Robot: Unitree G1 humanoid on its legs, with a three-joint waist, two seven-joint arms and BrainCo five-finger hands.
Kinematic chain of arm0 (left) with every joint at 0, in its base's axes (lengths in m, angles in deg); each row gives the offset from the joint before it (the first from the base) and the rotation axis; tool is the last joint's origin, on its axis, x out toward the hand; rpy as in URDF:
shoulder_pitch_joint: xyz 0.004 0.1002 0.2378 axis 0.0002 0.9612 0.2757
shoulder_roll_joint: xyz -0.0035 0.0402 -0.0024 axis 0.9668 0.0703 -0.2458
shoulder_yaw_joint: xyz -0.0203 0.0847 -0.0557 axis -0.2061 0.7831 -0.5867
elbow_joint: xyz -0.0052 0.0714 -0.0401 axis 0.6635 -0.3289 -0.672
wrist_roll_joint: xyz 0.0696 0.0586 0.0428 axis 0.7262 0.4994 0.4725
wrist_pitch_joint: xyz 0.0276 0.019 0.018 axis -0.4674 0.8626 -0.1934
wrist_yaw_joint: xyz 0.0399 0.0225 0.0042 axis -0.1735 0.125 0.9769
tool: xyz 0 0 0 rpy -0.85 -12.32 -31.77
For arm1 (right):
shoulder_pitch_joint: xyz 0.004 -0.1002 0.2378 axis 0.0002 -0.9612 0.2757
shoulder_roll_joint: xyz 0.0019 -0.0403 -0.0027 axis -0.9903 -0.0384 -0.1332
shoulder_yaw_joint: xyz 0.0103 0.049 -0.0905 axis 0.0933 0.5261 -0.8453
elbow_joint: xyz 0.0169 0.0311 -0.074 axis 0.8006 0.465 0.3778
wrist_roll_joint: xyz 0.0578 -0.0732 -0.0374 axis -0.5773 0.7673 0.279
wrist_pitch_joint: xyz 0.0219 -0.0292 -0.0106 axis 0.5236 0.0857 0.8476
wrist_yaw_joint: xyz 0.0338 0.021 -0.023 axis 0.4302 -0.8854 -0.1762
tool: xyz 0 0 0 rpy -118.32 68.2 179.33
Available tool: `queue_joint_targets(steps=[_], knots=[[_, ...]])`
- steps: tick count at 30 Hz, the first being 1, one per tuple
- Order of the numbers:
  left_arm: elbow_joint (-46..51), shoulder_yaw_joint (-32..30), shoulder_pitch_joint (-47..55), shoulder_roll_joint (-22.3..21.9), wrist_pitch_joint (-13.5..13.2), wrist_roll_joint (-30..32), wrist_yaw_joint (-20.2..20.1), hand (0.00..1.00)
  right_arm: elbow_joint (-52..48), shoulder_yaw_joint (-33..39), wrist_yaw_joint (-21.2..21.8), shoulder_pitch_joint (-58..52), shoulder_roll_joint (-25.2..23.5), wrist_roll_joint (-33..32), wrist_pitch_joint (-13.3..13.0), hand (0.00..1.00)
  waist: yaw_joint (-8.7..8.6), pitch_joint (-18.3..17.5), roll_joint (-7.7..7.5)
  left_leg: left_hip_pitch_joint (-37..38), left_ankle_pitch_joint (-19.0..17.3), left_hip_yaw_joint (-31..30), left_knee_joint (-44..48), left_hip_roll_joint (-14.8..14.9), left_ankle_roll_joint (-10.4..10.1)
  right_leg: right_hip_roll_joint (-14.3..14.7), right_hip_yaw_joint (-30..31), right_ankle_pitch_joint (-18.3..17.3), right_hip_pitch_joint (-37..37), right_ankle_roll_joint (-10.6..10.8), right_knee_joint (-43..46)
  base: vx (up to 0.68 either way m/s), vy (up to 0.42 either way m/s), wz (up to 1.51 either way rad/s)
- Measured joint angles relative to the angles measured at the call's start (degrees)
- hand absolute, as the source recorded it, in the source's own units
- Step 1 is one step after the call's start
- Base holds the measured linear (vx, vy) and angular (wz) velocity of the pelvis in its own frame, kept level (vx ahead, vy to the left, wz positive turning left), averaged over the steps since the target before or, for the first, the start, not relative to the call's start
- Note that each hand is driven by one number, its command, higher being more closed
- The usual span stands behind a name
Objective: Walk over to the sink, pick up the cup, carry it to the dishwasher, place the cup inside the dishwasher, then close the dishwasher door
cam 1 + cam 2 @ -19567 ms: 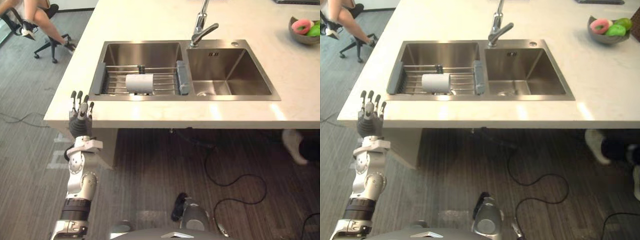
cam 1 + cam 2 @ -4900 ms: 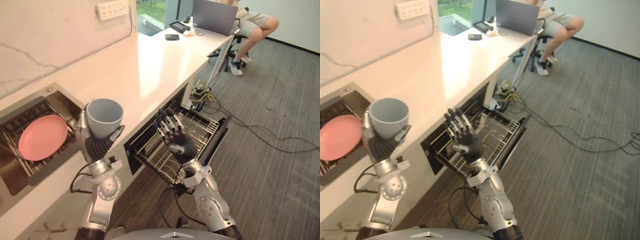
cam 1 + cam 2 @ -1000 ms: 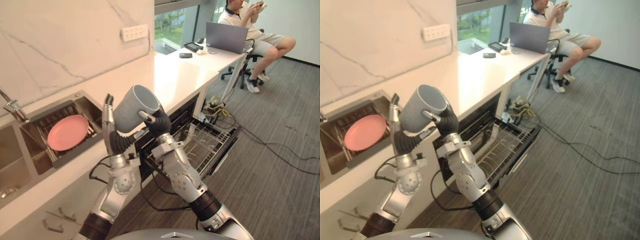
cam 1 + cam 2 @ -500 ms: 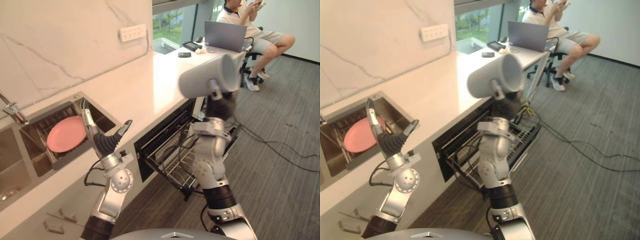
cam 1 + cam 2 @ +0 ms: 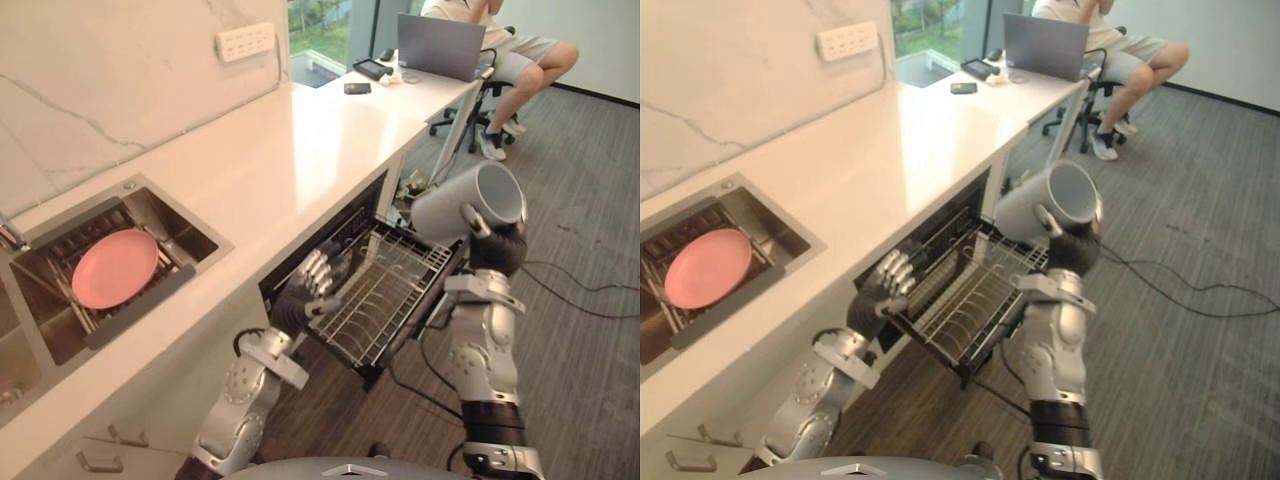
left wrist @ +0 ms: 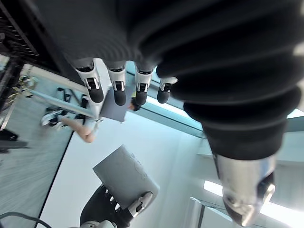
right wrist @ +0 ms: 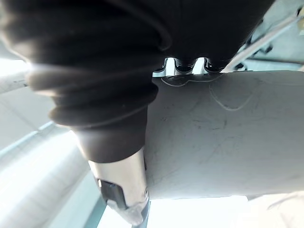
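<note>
Cup (image 5: 460,205) stays in right hand (image 5: 495,246), fingers curled round it, above dishwasher rack (image 5: 385,295); left hand (image 5: 305,292) drops beside rack, loose, empty. Next: set cup in.

Cup (image 7: 223,137): pale grey, its scuffed, faintly scratched wall seen from very close.
Right hand (image 7: 115,167): curled round the cup, gripping it.
Thumb (image 7: 124,199): silver, laid flat against the cup's side.
Fingers (image 7: 185,63): a row of tips showing over the cup's far edge, touching it.
Ribbed cover (image 7: 85,71): dark, just beside the cup, between thumb and fingers.
</note>
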Motion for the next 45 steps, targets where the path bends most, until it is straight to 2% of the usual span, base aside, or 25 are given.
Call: queue_joint_targets(steps=[3, 5, 6, 7, 8, 9, 11, 12, 14, 16, 18, 21, 24, 27, 28, 31, 37, 42, 45], knots=[[-3.0, -0.6, 3.5, 0.9, 3.1, -1.6, -3.2, 0.00, 4.2, 3.1, 1.7, -0.3, 2.5, 0.0, 1.4, 1.00, 0.02, 0.5, -0.04, -0.8, -0.1, -0.6, 0.0, -0.1, 0.0, -0.2, -0.7, 0.0, 0.0, 0.1, 0.0, 0.05, -0.002, 0.10], [-7.0, -1.7, 5.0, 1.2, 6.2, -1.3, -2.6, 0.00, 6.7, 4.2, 3.3, -0.3, 4.0, 0.1, 2.0, 1.00, 0.08, 0.5, 0.02, -1.0, -0.2, -1.6, 0.0, -0.2, 0.0, -0.3, -1.6, -0.2, 0.1, 0.3, 0.0, 0.03, -0.005, 0.23], [-11.0, -2.6, 5.5, 1.3, 8.1, 0.7, -0.3, 0.00, 8.0, 4.5, 3.9, -0.2, 4.8, 0.1, 3.0, 1.00, 0.35, 0.6, -0.13, -1.2, -0.1, -2.0, 0.0, -0.1, 0.0, -0.3, -2.1, -0.3, 0.2, 0.3, 0.0, 0.04, -0.010, 0.23], [-13.1, -3.0, 5.6, 1.3, 8.9, 2.1, 1.0, 0.00, 8.5, 4.5, 4.4, -0.2, 5.2, 0.2, 3.8, 1.00, 0.62, 0.6, -0.12, -1.5, -0.1, -2.1, 0.0, -0.1, 0.0, -0.3, -2.2, -0.3, 0.2, 0.3, 0.0, 0.01, -0.009, 0.17], [-16.8, -4.5, 6.2, 1.3, 10.8, 3.9, 4.0, 0.00, 9.6, 4.6, 5.3, -0.2, 5.9, 3.1, 6.0, 1.00, 0.99, 0.8, -0.10, -2.0, -0.1, -2.5, 0.0, -0.1, 0.1, -0.4, -2.3, -0.3, 0.2, 0.3, 0.0, -0.01, -0.005, 0.13], [-18.4, -5.4, 6.5, 1.3, 12.0, 4.8, 5.4, 0.00, 10.0, 4.5, 5.7, -0.2, 6.2, 4.9, 7.5, 1.00, 1.09, 0.9, -0.11, -2.1, -0.1, -2.7, 0.0, -0.1, 0.1, -0.4, -2.5, -0.4, 0.3, 0.3, 0.0, -0.01, -0.005, 0.22], [-23.8, -9.4, 8.4, 1.7, 14.6, 10.0, 8.6, 0.00, 12.2, 2.8, 8.1, -0.2, 6.7, 9.1, 12.3, 1.00, 1.49, 1.1, -0.12, -2.2, 0.1, -3.7, 0.1, -0.3, 0.1, -0.3, -4.0, -0.5, 0.4, 0.3, 0.0, 0.02, -0.009, 0.22], [-24.8, -10.2, 9.0, 1.8, 14.7, 11.8, 9.0, 0.00, 12.6, 2.1, 8.4, -0.3, 6.6, 9.7, 13.4, 1.00, 1.66, 1.3, -0.27, -2.2, 0.1, -3.8, 0.2, -0.3, 0.1, -0.3, -4.1, -0.6, 0.5, 0.3, 0.0, 0.03, -0.010, 0.16], [-28.8, -12.2, 10.2, 3.0, 14.6, 19.7, 9.9, 0.00, 15.0, -1.4, 10.2, -0.3, 6.5, 12.7, 16.1, 1.00, 1.98, 2.1, -0.49, -2.1, 0.3, -5.1, 0.3, -0.4, 0.1, -0.5, -5.5, -0.8, 1.5, 0.5, 0.0, 0.00, -0.008, 0.25], [-31.8, -13.1, 10.4, 3.8, 14.8, 25.6, 10.1, 0.00, 17.3, -3.5, 10.3, -0.3, 5.6, 15.5, 17.1, 1.00, 2.86, 2.4, -0.63, -1.9, 0.3, -5.5, 0.2, -0.5, 0.1, -0.6, -5.6, -1.0, 2.1, 0.6, 0.0, -0.02, 0.002, 0.18], [-33.7, -15.1, 10.0, 3.5, 15.1, 28.9, 9.9, 0.00, 20.6, -5.8, 10.2, 0.4, 5.2, 19.5, 17.8, 1.00, 3.87, 2.5, -0.43, -2.1, 0.4, -6.0, 0.0, -0.8, 0.3, -1.0, -6.8, -1.3, 2.3, 0.7, 0.0, -0.03, 0.010, 0.15], [-36.9, -17.9, 8.1, 3.3, 15.1, 31.6, 10.3, 0.00, 25.9, -7.0, 9.0, 3.5, 5.3, 23.8, 18.1, 1.00, 4.10, 2.9, 0.04, -2.7, 0.4, -6.1, 0.0, -1.1, 0.4, -1.3, -7.0, -1.2, 2.3, 0.9, 0.0, -0.04, 0.021, 0.06], [-46.8, -25.3, 5.9, 4.7, 17.6, 35.4, 13.7, 0.00, 31.6, -7.2, 6.8, 9.6, 7.1, 27.2, 19.0, 1.00, 3.90, 5.3, 0.52, -2.9, 0.5, -6.2, 0.0, -0.9, 0.2, -1.5, -7.4, -1.5, 1.9, 0.9, 1.2, -0.01, 0.004, 0.05], [-49.2, -26.5, 6.2, 6.1, 18.5, 36.3, 13.6, 0.00, 36.0, -6.1, 6.5, 14.7, 11.9, 28.7, 19.8, 1.00, 3.98, 8.0, 0.83, -5.2, 1.9, -5.7, 0.3, -0.7, 0.5, -2.4, -9.8, -2.5, 0.3, 1.0, 3.7, -0.04, 0.017, 0.45], [-49.6, -26.8, 6.4, 6.0, 18.5, 36.3, 13.5, 0.00, 38.0, -5.6, 6.6, 17.8, 13.6, 29.4, 20.4, 1.00, 4.74, 9.6, 0.81, -6.3, 2.9, -5.7, 0.4, -0.8, 1.0, -2.9, -10.0, -2.4, -1.2, 0.9, 4.7, -0.01, 0.025, 0.25], [-50.1, -26.8, 6.0, 5.8, 18.4, 36.2, 13.2, 0.00, 41.7, -5.0, 7.2, 24.1, 15.8, 31.0, 20.7, 1.00, 6.33, 13.1, 0.87, -9.1, 3.8, -6.3, 0.8, -1.3, 1.2, -4.1, -10.0, -2.7, -4.3, 0.6, 7.1, -0.04, 0.038, 0.17], [-52.3, -26.8, 4.6, 5.6, 17.0, 34.4, 13.1, 0.00, 47.8, -7.5, 8.6, 32.5, 20.0, 33.8, 20.9, 1.00, 7.83, 19.1, 1.77, -13.5, 4.2, -8.4, 3.3, -2.4, 1.9, -6.9, -11.0, -5.0, -8.7, 0.5, 13.6, -0.07, 0.019, 0.20], [-56.0, -26.8, 4.2, 4.7, 16.4, 32.7, 13.8, 0.00, 54.0, -11.3, 9.6, 35.7, 21.8, 33.7, 21.1, 1.00, 9.59, 19.6, 2.10, -17.3, 5.1, -9.9, 3.7, -3.3, 2.3, -8.9, -11.4, -6.8, -13.1, 0.3, 18.4, -0.06, -0.018, 0.19], [-57.6, -26.7, 2.7, 3.7, 15.3, 31.9, 14.8, 0.00, 57.2, -12.9, 9.5, 39.2, 22.2, 33.4, 21.4, 1.00, 10.43, 21.0, 3.05, -19.3, 5.8, -11.1, 3.7, -3.8, 2.2, -10.2, -11.9, -8.1, -15.6, 0.0, 21.6, -0.08, -0.042, 0.22]])
